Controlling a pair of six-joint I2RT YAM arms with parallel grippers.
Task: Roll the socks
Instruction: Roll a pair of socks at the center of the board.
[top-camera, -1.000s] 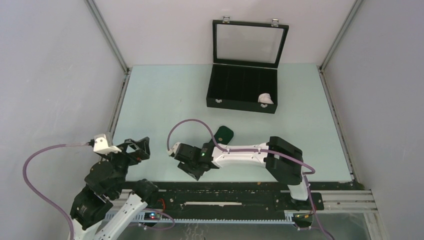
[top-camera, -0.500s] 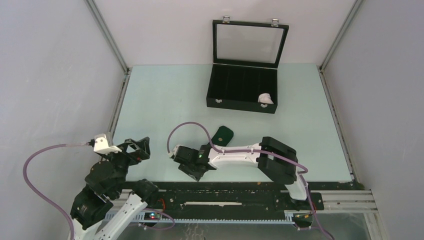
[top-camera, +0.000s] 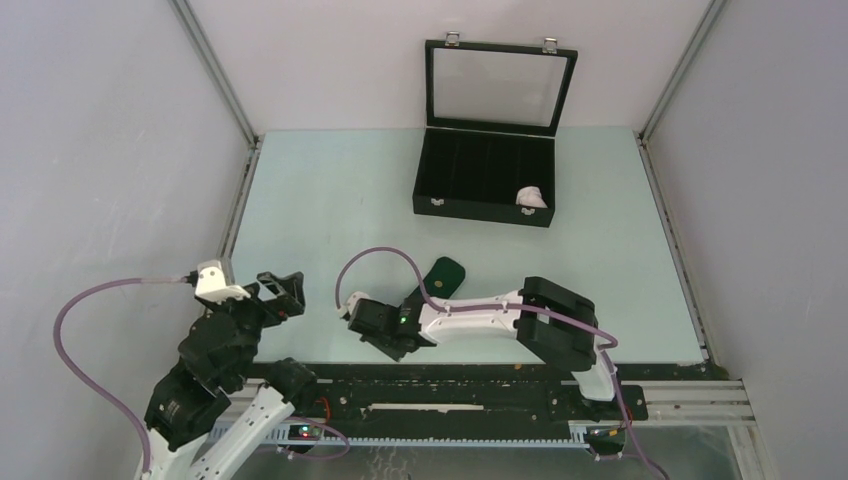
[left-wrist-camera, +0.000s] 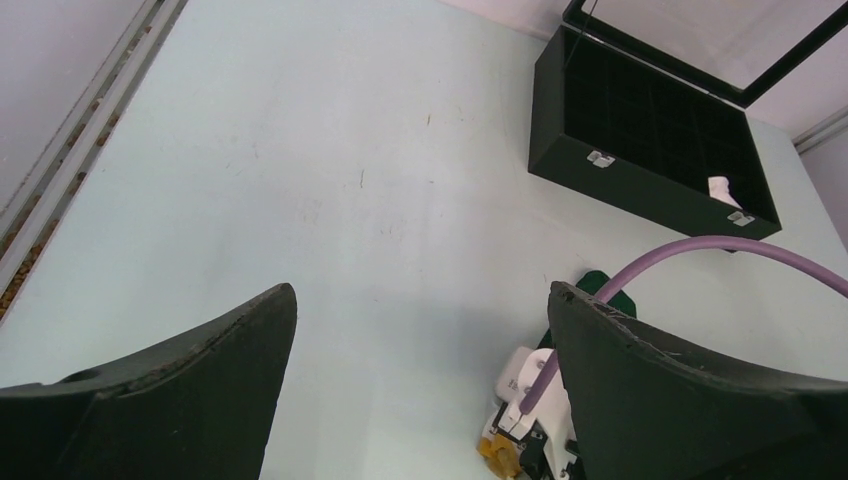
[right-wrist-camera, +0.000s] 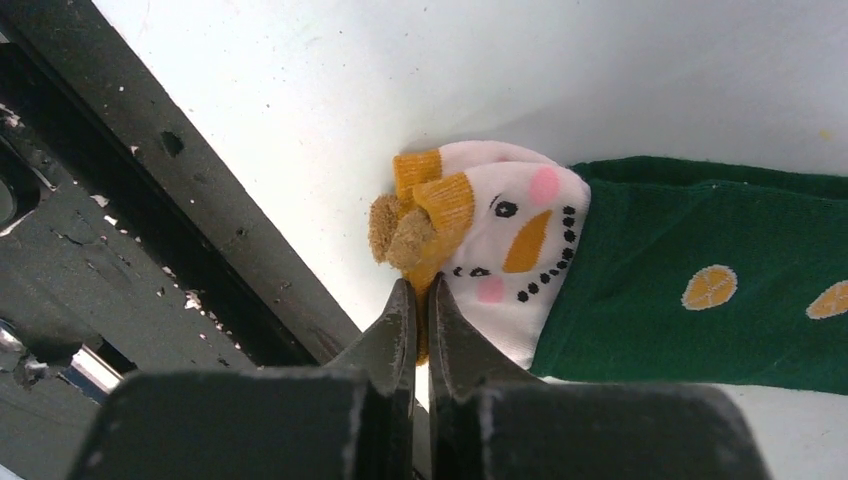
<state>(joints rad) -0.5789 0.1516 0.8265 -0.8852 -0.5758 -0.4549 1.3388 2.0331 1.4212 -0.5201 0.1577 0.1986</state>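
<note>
The right gripper (right-wrist-camera: 420, 300) is pinched nearly closed on the orange-and-white snowman end of the green sock (right-wrist-camera: 700, 260), with a sliver of fabric caught between its fingers. That end is the natural place to start a roll, so the grip looks meant to lift it or fold it over the leg. The sock lies flat on the surface (top-camera: 330, 190) near the 6 o'clock edge, stretching from the gripper toward 1 o'clock. The left gripper (left-wrist-camera: 420, 295) hovers at 8 o'clock, spread wide and empty, apparently standing clear of the work. The white sock (top-camera: 531, 197) sits bundled in the open black case (top-camera: 470, 206) at 12 o'clock, in its 4 o'clock corner, seemingly finished.
</note>
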